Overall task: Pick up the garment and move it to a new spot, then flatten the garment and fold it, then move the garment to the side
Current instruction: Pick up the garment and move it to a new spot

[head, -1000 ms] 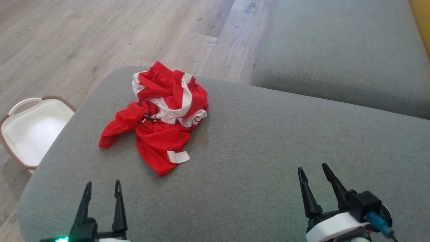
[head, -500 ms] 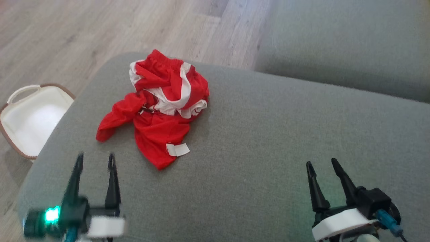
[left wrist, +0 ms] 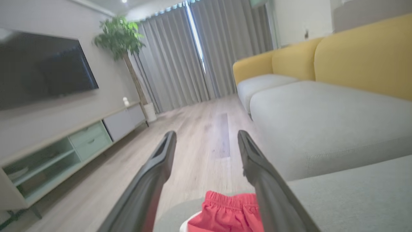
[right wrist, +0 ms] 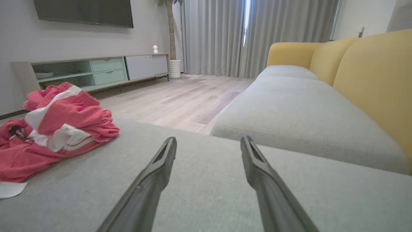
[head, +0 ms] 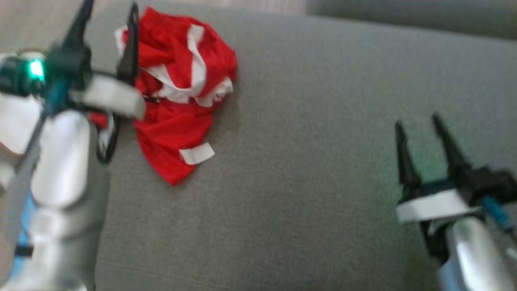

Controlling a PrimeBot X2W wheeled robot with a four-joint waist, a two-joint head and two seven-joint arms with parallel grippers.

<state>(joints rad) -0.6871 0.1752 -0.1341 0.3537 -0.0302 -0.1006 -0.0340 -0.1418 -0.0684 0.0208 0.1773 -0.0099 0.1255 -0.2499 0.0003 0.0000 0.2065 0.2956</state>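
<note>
The red-and-white shorts (head: pixel 173 129) lie crumpled in the upper left of the head view, on the grey seat cushion (head: pixel 303 182) and close to its far rim, with wooden floor (left wrist: pixel 206 129) beyond. The left hand (head: pixel 109 12) hangs over them with its fingers spread apart and nothing between them. In its own wrist view the fingers point nearly level, out over the floor, and only the elastic waistband shows low between them. My worry is that a close from this angle catches air. It might also catch a single top fold, and then the shorts would come up lopsided with a leg trailing. A low sweep could nudge the heap off the rim, and a steep dive could dig the tips into the upholstery. The loose white label (head: pixel 196 153) at the near hem is an easy thing to pinch by mistake. The right hand (head: pixel 417 121) waits at the lower right, fingers likewise apart and empty, well clear of the cloth. As for containers, a white shape (head: pixel 14 121) at the left edge is too blurred and too hidden by the arm to tell what it is or holds. Across the room the TV cabinet (right wrist: pixel 96 69) has an open shelf with what looks like a few pale dishes, and a white pot (right wrist: pixel 175 68) holds a tall indoor tree.
</note>
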